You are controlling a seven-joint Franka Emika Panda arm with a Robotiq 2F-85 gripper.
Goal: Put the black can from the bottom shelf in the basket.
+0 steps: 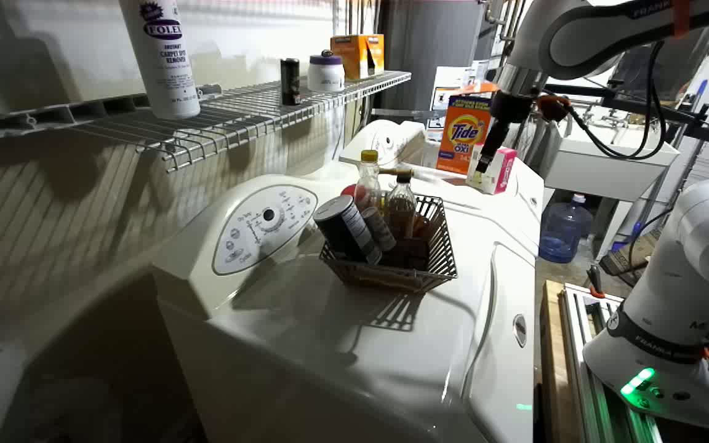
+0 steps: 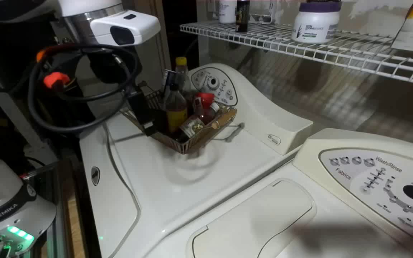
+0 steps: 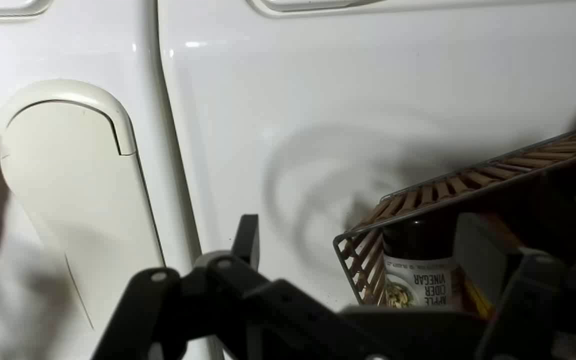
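The black can point(image 1: 290, 82) stands upright on the white wire shelf point(image 1: 231, 132), and its lower part shows in an exterior view point(image 2: 242, 18). The brown wicker basket point(image 1: 385, 280) sits on the white machine below the shelf; it shows in an exterior view point(image 2: 195, 139) and in the wrist view point(image 3: 448, 187). It holds several bottles and containers. My gripper point(image 1: 484, 161) is away from the can. It is near the basket in an exterior view point(image 2: 148, 125). In the wrist view my gripper point(image 3: 365, 247) has its fingers wide apart with nothing between them. Its palm hides part of the basket.
A tall white Folex bottle point(image 1: 167, 67), a white jar with a purple lid point(image 1: 326, 74) and an orange box point(image 1: 357, 56) share the shelf with the can. A Tide box point(image 1: 462, 132) and a pink-white box point(image 1: 491, 169) stand on the machine tops.
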